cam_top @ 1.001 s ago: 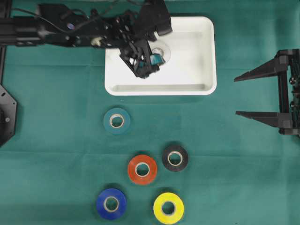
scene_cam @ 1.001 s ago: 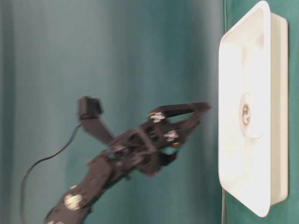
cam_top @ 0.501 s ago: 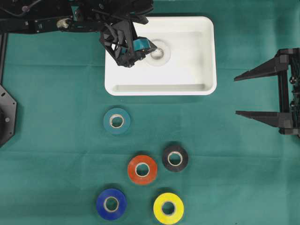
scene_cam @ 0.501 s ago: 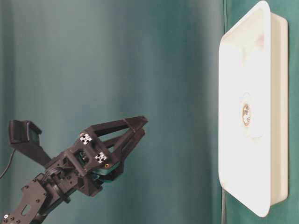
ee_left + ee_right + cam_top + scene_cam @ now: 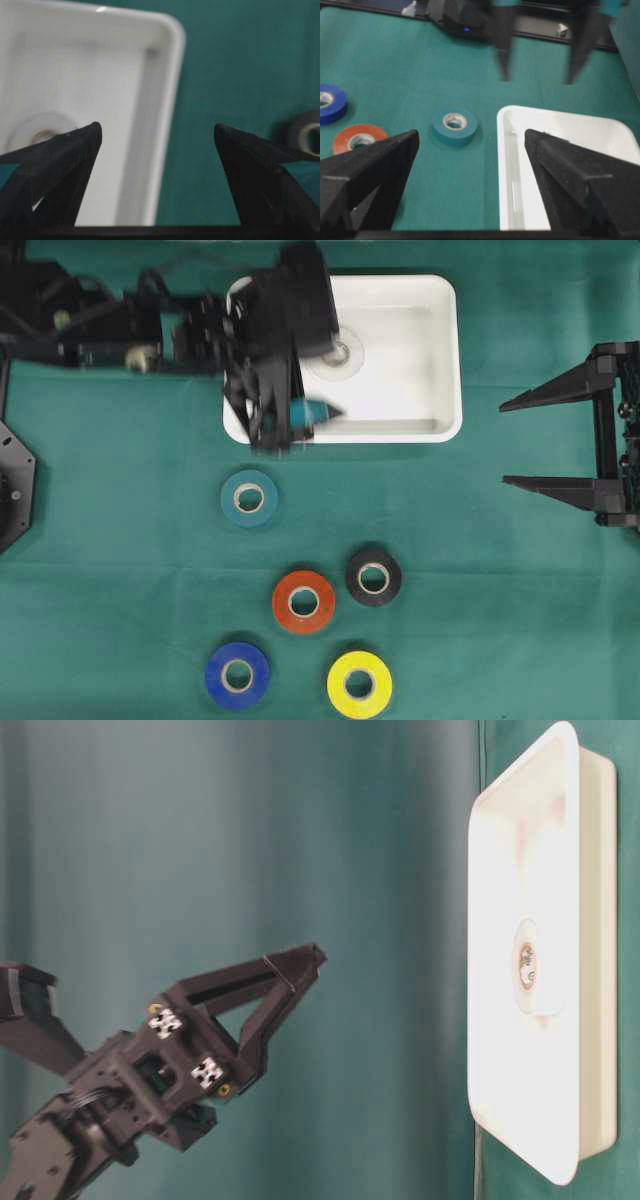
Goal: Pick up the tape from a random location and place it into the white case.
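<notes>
The white case [image 5: 400,420] lies at the back middle of the green cloth, with a white tape roll [image 5: 335,350] flat inside it. My left gripper [image 5: 270,420] is open and empty, blurred, above the case's front left rim. In the left wrist view its jaws [image 5: 156,127] frame the case rim [image 5: 160,125], and the white roll [image 5: 42,131] shows at the left. From table level the left gripper [image 5: 305,970] hangs well above the case [image 5: 545,1120]. My right gripper [image 5: 504,446] is open and empty at the right edge.
Five tape rolls lie on the cloth in front of the case: teal [image 5: 249,498], orange [image 5: 304,601], black [image 5: 373,576], blue [image 5: 237,675] and yellow [image 5: 359,684]. The right wrist view shows the teal [image 5: 454,126], orange [image 5: 359,139] and blue [image 5: 327,102] rolls.
My left gripper, open over the white roll in the case a second ago, drew back left and has now swung toward the case's front left rim. The right arm has not moved.
</notes>
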Motion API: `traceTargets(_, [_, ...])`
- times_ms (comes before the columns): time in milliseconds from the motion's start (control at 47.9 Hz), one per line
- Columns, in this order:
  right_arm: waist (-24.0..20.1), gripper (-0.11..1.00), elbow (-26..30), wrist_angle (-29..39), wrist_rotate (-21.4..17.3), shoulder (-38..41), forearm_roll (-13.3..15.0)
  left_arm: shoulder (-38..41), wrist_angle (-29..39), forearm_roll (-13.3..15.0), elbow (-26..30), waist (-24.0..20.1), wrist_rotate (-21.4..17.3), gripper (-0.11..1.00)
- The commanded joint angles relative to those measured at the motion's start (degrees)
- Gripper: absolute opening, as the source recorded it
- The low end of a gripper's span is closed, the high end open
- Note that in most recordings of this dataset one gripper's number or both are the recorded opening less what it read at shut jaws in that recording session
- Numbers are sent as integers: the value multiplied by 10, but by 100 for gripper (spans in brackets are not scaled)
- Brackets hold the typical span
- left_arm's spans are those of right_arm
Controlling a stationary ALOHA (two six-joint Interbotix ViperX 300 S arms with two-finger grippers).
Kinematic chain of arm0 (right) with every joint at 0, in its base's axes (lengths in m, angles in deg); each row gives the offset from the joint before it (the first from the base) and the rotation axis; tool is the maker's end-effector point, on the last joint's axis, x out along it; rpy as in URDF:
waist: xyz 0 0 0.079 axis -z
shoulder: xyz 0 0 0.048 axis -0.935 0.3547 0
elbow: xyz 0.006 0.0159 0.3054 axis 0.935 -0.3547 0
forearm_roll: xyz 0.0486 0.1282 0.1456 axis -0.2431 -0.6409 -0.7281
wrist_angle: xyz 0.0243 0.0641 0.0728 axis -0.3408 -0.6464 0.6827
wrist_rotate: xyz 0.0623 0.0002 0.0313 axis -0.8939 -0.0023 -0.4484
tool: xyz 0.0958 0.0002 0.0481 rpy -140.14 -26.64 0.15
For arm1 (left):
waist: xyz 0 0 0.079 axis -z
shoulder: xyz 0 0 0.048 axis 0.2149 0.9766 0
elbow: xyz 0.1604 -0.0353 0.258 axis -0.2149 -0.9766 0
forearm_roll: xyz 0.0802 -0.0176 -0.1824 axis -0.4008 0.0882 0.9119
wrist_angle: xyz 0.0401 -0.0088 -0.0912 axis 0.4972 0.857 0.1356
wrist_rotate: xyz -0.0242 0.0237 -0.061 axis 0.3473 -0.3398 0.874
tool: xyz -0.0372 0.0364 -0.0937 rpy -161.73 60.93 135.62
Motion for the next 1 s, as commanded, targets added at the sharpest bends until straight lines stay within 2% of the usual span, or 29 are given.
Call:
traceTargets(0, [1,90,17,-5,-1,2,0,-14,-13,0,7,18,2,98])
traceTargets(167, [1,90,18,-1,-4,1,-1,-24,-9,0,-3,33,2,98])
traceTargets(355, [1,90,22,11,-4,-2,-2,-76,-12,2,-47,33,4,98])
traceTargets(730, [1,90,25,32,-3,-14,0,-245,-94,2,-202,44,4,98])
traceTargets(980, [1,90,24,36,-1,-17,1,-331,-115,2,-267,44,4,98])
